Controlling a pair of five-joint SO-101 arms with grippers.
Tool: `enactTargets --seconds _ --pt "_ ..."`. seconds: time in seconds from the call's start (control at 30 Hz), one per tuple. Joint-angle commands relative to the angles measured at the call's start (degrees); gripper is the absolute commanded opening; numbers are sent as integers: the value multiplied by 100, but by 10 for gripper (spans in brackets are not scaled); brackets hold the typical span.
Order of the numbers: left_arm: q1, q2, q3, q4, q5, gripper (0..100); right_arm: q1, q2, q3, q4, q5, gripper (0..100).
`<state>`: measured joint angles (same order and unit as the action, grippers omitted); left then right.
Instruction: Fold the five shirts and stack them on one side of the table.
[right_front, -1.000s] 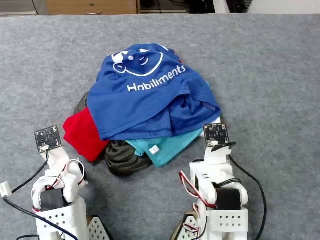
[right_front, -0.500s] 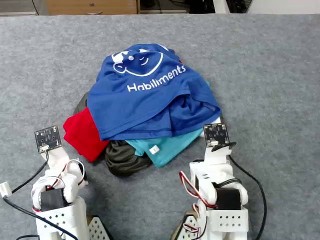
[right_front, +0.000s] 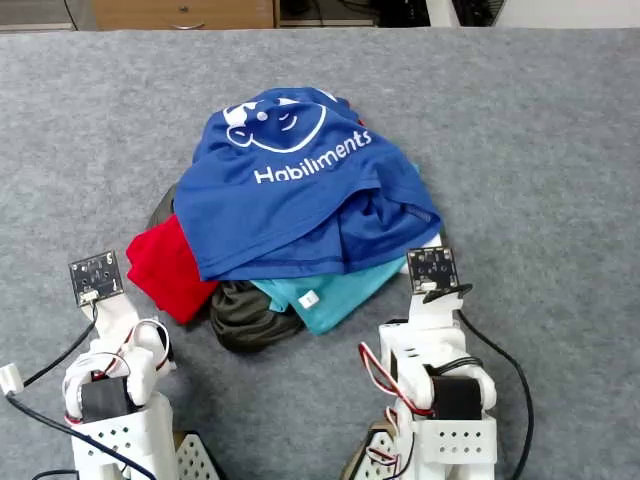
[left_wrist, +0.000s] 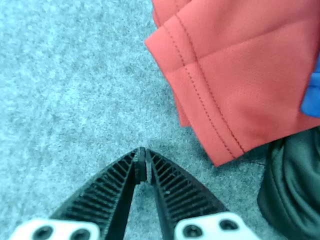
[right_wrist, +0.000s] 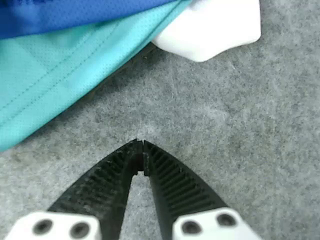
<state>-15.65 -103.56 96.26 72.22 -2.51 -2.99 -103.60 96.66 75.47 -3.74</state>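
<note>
Shirts are lying in one loose heap ahead of both arms, five by colour: one blue shirt (right_front: 300, 190) is spreading over the top, one red shirt (right_front: 165, 265) is sticking out on the left arm's side, one teal shirt (right_front: 335, 290) and one dark shirt (right_front: 245, 315) are poking out at the near edge, and one white shirt (right_wrist: 210, 25) is showing a single corner. None is folded.

Two arms are sitting at the near edge of the table (right_front: 560, 150), one on each side of the heap. The left gripper (left_wrist: 142, 170) is resting with its tips pressed together and holding nothing; bare grey felt is lying under it. The red shirt's stitched hem corner is lying just ahead of it and toward the other arm, not touching the tips, with the dark shirt bunching up beside that corner.

The right gripper (right_wrist: 140, 160) is likewise closed tip to tip and empty. The teal hem is running just ahead of it on the inner side, and the white corner is sitting ahead on the outer side, both apart from the tips.

Wide open felt is stretching outward from each gripper and beyond the heap.
</note>
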Motion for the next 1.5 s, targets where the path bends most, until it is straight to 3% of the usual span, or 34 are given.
enactTargets --seconds 0.0,0.57,0.73,0.97,1.2,1.47 --pt "62 -40 62 35 0 18 -84 -611 4 26 35 3" --pt "316 -40 -475 26 -26 18 -84 -611 4 26 35 3" --pt "343 -31 -607 -9 -448 18 -84 -611 4 26 35 3" --pt "721 154 -2286 44 -633 18 -84 -611 4 26 35 3" --pt "1662 1991 -4211 1029 -624 18 -84 -611 4 26 35 3" --pt "2286 4787 -6312 1143 -677 18 -84 -611 4 26 35 3"
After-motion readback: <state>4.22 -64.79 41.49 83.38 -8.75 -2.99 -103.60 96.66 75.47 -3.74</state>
